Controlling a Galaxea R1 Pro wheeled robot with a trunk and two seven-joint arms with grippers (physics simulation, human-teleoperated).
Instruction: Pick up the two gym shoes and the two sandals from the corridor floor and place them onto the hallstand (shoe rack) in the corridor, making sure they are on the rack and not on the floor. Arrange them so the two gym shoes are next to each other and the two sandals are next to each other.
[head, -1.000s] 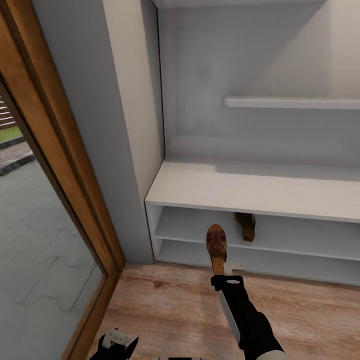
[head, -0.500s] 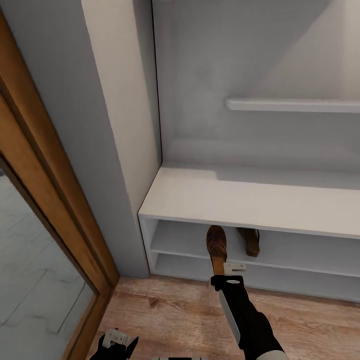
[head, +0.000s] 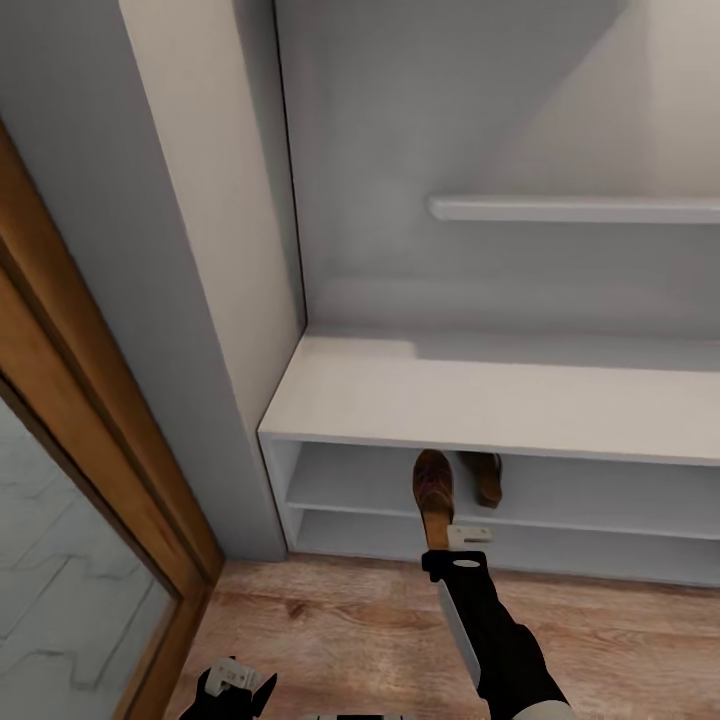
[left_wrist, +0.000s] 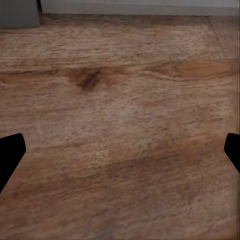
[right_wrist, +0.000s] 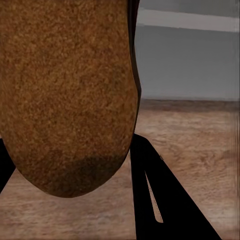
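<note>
Sandal (head: 433, 490) clamped by its heel in the right gripper (head: 447, 537), toe poking into the upper tier of the hallstand (head: 480, 400).
Flat and light by the look of it, with a stiff sole, so a pinch at the heel edge should carry it, though the long overhang ahead of the fingers may droop or twist. Its mate (head: 485, 476) lies just beyond and to the right. Left gripper (left_wrist: 120, 150) hangs over bare floor (left_wrist: 120, 100), fingers apart.
</note>
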